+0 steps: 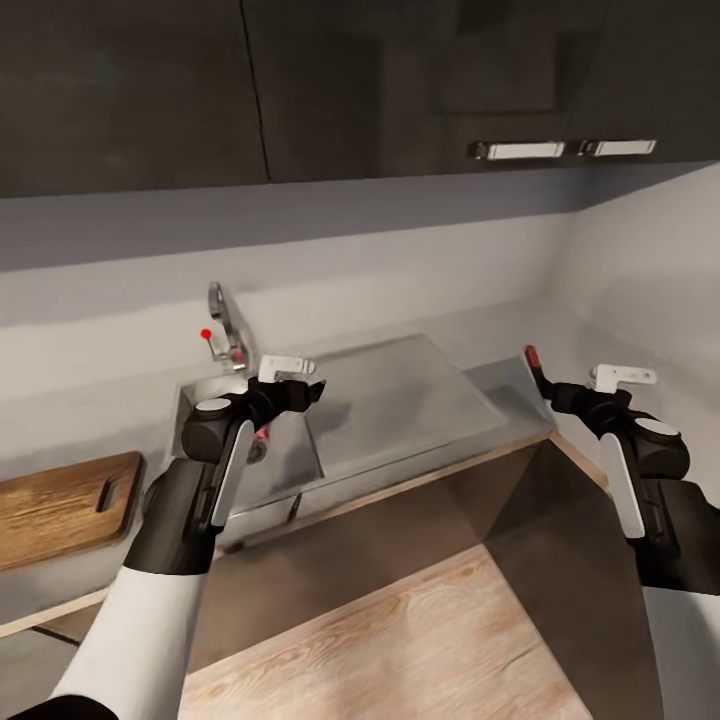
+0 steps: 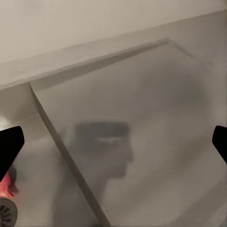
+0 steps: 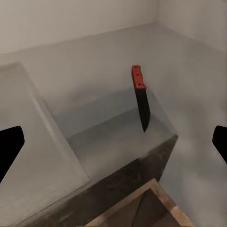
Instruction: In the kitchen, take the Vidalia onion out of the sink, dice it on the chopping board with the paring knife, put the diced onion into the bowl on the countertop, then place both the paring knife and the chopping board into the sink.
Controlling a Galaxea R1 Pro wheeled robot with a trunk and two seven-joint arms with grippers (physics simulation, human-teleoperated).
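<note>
Both pincers hang released over the table.
Left pincer (image 1: 300, 385) above the sink (image 1: 400, 400); paring knife (image 3: 141, 97) lies at right pincer's (image 1: 570, 392) 12 o'clock.

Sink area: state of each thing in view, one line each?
Vidalia onion: in the sink basin by the drain, not grasped.
sink: drainboard bare.
paring knife: lying flat on the countertop, not held.
chopping board: flat on the countertop, nothing on it.
left gripper: open, over the sink.
right gripper: open, short of the knife.
</note>
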